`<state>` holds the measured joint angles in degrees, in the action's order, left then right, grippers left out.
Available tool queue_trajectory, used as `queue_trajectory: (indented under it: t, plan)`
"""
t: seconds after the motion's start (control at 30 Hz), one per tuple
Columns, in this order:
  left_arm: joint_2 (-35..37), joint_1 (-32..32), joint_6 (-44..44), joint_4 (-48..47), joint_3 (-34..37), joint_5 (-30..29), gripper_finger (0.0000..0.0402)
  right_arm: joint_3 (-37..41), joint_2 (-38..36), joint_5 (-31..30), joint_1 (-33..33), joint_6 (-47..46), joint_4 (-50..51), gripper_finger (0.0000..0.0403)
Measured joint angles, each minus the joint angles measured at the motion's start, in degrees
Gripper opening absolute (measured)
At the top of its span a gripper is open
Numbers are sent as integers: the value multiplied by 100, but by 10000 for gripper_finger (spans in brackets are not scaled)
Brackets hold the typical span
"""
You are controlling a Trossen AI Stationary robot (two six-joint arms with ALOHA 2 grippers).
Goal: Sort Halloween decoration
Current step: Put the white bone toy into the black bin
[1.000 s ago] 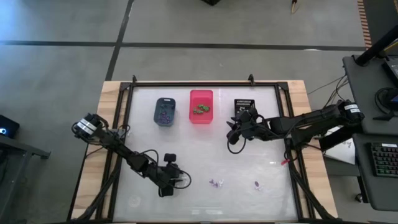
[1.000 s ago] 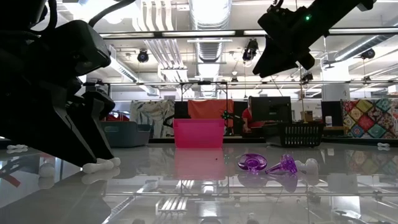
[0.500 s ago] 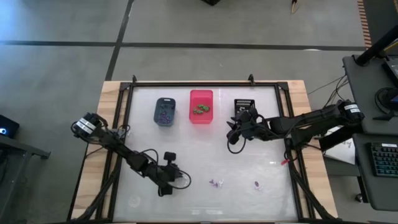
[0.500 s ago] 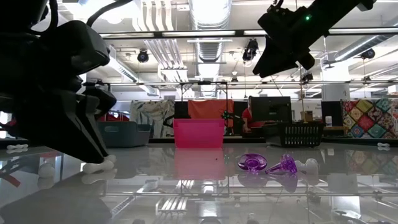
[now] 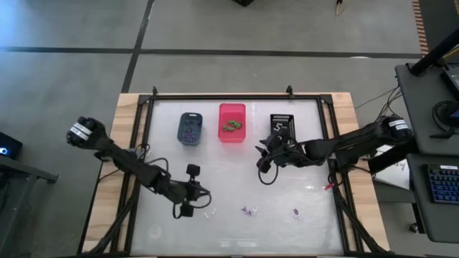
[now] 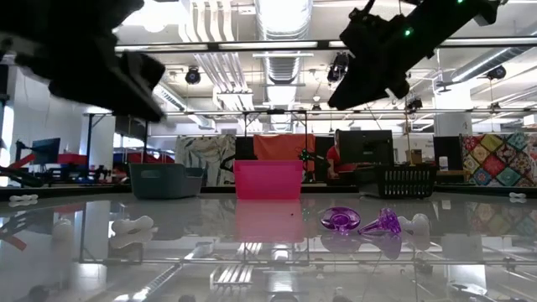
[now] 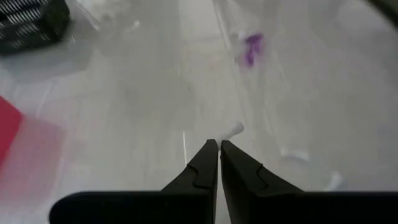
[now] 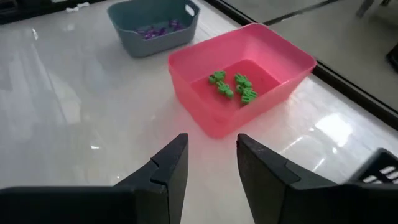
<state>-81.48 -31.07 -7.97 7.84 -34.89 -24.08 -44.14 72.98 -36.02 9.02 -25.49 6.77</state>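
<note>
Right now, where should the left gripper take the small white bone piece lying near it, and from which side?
Grip the white bone piece across its thin middle, coming straight down from above. It lies flat on the table, beside another one, with thicker knobs at both ends. The left gripper, now shut, must open first.

Pink bin (image 8: 249, 93) has green trinkets (image 8: 233, 85) in it, the blue-grey bin (image 8: 152, 25) has purple ones (image 8: 158, 28). Black slotted bin (image 5: 280, 123) next along. Loose purple (image 6: 341, 220) and white (image 6: 134, 225) bits on the glossy white tabletop (image 5: 237, 168). Both arms dark.
</note>
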Motion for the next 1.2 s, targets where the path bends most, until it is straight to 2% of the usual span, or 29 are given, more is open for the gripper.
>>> queue_trajectory:
  t: [0.1,0.17,0.3,0.37,0.43,0.53,0.7,0.97,1.07,1.2]
  plan:
    - [327,95,2,15,0,-150,0,4,207,48,-2,169,-318,128]
    - [494,161,3,121,0,-309,0,4,353,372,9,622,-807,128]
    - [743,328,152,791,-6,-439,0,4,933,2006,150,2201,-2559,127]
    - [784,398,290,943,-9,-460,0,-5,1354,2147,265,2499,-3536,126]
    - [794,442,342,912,-9,-465,0,-87,1694,2125,285,2665,-3975,123]
    - [805,436,278,365,-9,-269,0,-263,2052,2075,243,2688,-3841,120]
    - [753,425,-228,-754,-9,436,0,-487,2197,2103,236,2640,-3340,119]
    - [744,435,-1402,-2423,-9,474,3,-636,2132,2101,232,2705,-3272,118]
    - [749,461,-2305,-2982,-11,474,15,-634,2132,2101,232,2704,-3238,118]
    - [749,470,-4307,-4237,-242,684,37,-627,2132,2101,232,2661,-3231,118]
